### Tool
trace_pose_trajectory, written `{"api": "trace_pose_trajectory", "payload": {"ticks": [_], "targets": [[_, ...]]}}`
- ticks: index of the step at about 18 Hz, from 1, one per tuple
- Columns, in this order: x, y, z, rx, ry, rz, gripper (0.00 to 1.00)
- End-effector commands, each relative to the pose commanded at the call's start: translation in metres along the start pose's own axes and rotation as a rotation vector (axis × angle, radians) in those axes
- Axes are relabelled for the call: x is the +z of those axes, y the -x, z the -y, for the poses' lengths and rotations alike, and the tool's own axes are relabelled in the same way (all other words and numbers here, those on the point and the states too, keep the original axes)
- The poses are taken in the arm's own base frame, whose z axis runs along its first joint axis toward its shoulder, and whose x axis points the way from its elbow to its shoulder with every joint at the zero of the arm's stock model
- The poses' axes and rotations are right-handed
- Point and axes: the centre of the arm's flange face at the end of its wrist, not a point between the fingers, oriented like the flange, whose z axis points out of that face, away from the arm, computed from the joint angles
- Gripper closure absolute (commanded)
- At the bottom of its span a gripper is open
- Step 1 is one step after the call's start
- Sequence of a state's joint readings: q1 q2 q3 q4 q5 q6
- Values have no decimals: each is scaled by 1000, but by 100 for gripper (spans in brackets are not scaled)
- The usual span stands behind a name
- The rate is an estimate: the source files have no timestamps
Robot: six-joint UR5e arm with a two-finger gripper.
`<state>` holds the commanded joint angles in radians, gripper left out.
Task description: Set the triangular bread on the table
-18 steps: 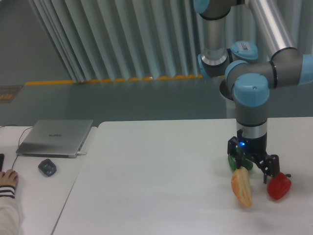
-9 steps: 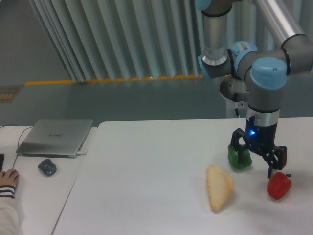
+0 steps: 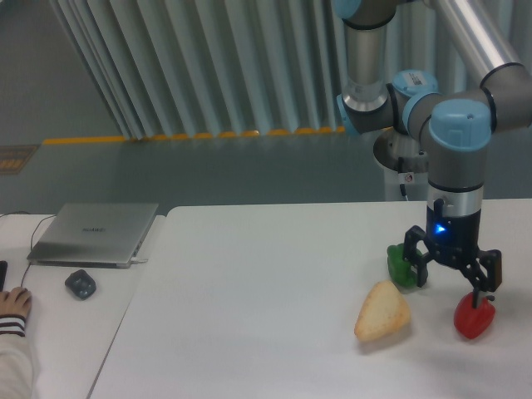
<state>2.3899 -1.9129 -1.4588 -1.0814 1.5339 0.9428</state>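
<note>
1. A large, flat white table (image 3: 249, 332) with a straight near-left edge fills the lower part of the view.
2. A pale tan-golden wedge of triangular bread (image 3: 382, 313) lies flat on the table, right of centre, with nothing gripping it; its narrow, lighter tip points toward about 1 o'clock.
3. A grey and light-blue robot arm (image 3: 453, 141) comes down from the top right to a black two-finger gripper (image 3: 453, 278) with a small blue light glowing on its body.
4. The gripper's fingers are spread apart and hold nothing — it hangs well above the table, at about 2 o'clock from the bread and clear of it.
5. A green pepper (image 3: 402, 264) sits at about 1 o'clock from the bread, just beside the gripper's left-hand finger as seen.
6. A red pepper (image 3: 474, 317) sits at about 3 o'clock from the bread, under the other finger; whether they touch cannot be told.
7. Far to the left — at 9 o'clock — a narrower white desk (image 3: 50, 324) bears a closed grey laptop (image 3: 96, 233) and a small dark object (image 3: 81, 284).
8. A person's hand (image 3: 13, 304) with a striped cuff rests at that desk's left edge.
</note>
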Motion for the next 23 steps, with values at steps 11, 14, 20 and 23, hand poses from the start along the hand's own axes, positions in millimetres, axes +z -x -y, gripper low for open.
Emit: {"api": "trace_pose_trajectory", "payload": {"ticks": [11,14,20,23], "targets": [[-4,54,-37,286,93,114,0],[4,68,-46,263,87,142,0],[7,82,-57,241,91,152,0],[19,61,-50,268,98,120,0]]}}
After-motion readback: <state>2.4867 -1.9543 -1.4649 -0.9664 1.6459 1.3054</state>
